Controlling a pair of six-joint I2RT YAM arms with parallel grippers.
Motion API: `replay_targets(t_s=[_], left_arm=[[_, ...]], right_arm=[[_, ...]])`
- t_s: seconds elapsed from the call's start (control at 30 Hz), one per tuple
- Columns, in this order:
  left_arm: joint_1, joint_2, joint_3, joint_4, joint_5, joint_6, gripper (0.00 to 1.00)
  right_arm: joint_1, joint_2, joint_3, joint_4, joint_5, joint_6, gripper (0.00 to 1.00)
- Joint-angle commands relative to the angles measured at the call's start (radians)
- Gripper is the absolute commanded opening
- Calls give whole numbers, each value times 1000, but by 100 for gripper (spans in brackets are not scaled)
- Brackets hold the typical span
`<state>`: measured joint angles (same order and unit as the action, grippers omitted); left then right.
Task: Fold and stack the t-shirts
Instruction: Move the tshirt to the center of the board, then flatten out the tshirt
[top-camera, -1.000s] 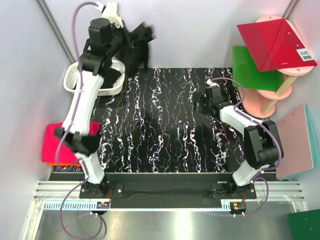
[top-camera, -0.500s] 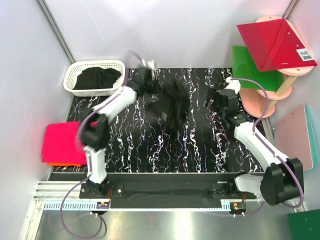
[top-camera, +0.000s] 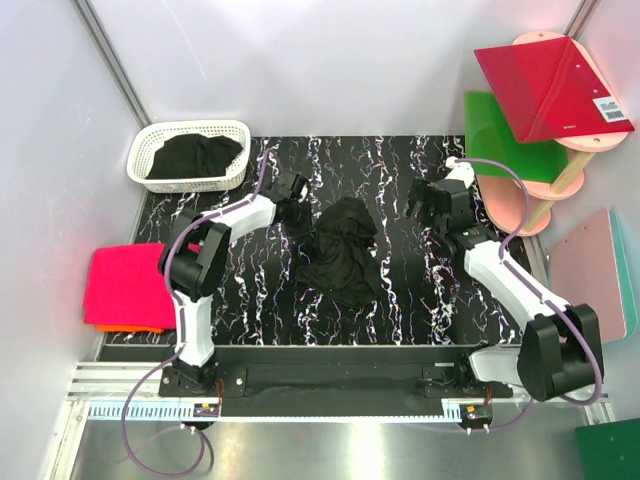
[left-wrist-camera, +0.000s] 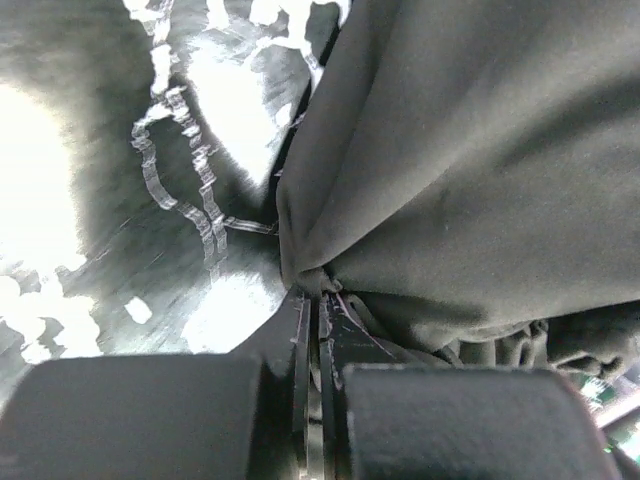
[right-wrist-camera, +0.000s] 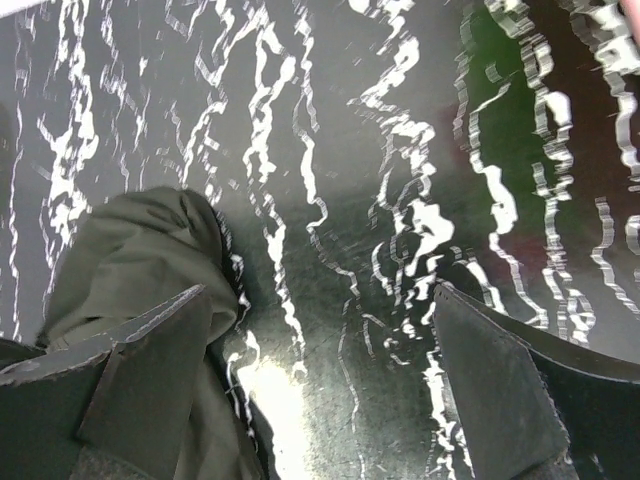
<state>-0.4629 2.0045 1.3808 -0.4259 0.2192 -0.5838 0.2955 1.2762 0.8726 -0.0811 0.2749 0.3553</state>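
Dropped since half a second back: black t-shirt (top-camera: 342, 250), now a crumpled heap at the middle of the table (top-camera: 420, 300). One edge is pinched tight in the closed left gripper (left-wrist-camera: 318, 298), low over the surface. Just right of the heap, right gripper (right-wrist-camera: 320, 310) gapes wide, holding nothing.

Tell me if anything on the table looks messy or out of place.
The black t-shirt lies in a crumpled heap on the table, one edge pinched in the shut left gripper, not spread flat for folding. Nothing looks spilled or damaged.
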Motion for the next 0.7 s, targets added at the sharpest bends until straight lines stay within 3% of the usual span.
replay_targets(t_s=[0.0,0.03,0.07,0.13,0.17,0.37,0.67], left_arm=[[4,-87,15,-88,-155,64,3],[3,-102,17,-89,-152,74,19],[3,-114,15,-88,-149,93,54],[1,-165,6,-88,-170,102,90],[1,-186,-9,-86,-179,110,99],[4,-326,-40,-83,-264,145,99],[13,-291,-62,-111,-273,145,99]], right_arm=[[7,75,37,44,-139,-6,100],[8,95,45,47,-176,-6,100],[7,139,60,47,-251,-6,100],[8,193,75,58,-331,-7,99],[8,248,92,61,-391,-6,98],[59,370,134,153,-525,-1,92],[180,500,287,104,-542,-32,89]])
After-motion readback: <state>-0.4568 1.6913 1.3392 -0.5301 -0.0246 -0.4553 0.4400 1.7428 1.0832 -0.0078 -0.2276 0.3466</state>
